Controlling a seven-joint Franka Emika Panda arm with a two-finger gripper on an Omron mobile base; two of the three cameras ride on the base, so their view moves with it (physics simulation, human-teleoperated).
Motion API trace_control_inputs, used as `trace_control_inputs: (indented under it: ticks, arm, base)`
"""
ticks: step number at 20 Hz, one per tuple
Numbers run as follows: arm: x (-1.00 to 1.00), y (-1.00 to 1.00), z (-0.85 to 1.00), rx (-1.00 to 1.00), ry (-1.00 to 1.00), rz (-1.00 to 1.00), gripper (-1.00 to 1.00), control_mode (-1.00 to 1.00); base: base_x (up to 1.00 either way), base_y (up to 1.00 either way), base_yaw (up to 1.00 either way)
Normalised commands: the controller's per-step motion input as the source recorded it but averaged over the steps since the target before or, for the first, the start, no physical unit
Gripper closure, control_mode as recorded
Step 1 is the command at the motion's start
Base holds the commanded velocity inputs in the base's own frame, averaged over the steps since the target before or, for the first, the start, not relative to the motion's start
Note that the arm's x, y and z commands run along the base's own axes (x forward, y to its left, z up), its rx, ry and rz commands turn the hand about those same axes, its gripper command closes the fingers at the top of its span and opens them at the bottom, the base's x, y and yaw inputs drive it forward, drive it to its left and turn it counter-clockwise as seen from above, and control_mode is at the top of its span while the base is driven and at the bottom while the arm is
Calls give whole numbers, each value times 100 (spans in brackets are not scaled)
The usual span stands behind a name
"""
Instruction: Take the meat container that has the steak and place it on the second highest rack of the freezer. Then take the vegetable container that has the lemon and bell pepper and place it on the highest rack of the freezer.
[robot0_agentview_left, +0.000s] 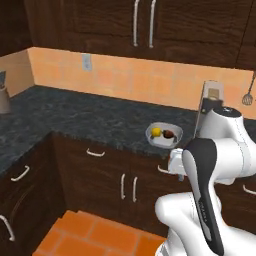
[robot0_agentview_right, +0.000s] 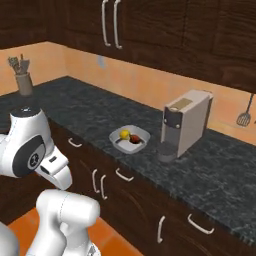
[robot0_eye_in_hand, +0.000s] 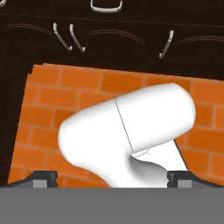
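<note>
The vegetable container (robot0_agentview_left: 150, 135) (robot0_agentview_right: 143, 135), a rounded white-grey bowl, sits on the dark stone counter near its front edge. Inside lie the yellow lemon (robot0_agentview_left: 156, 131) (robot0_agentview_right: 124, 134) and the dark red bell pepper (robot0_agentview_left: 169, 133) (robot0_agentview_right: 135, 138). My gripper (robot0_eye_in_hand: 112, 178) is open, its dark fingertips (robot0_eye_in_hand: 43, 178) spread far apart with nothing held. It hangs folded in front of the lower cabinets, facing the floor, higher than the bowl and in front of it. The meat container, the steak and the freezer are out of view.
A grey coffee machine (robot0_agentview_right: 185, 122) (robot0_agentview_left: 210, 100) stands just right of the bowl. A utensil holder (robot0_agentview_right: 24, 82) sits at the far left of the counter and a spatula (robot0_agentview_right: 243, 117) hangs on the wall. Dark cabinet doors (robot0_eye_in_hand: 113, 39) rise above the orange brick floor (robot0_eye_in_hand: 65, 87) (robot0_agentview_left: 95, 235).
</note>
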Motion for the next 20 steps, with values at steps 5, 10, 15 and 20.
trace_control_inputs:
  ticks: [5,10,15,20]
  arm:
    - [0,0,0,0,0,0,-100,100]
    - [0,0,0,0,0,0,-100,100]
    - [0,0,0,0,0,0,-100,100]
    - [0,0,0,0,0,0,-100,100]
  base:
    - [93,33,-48]
    - [70,63,-34]
    - [60,4,-42]
    - [3,-1,-18]
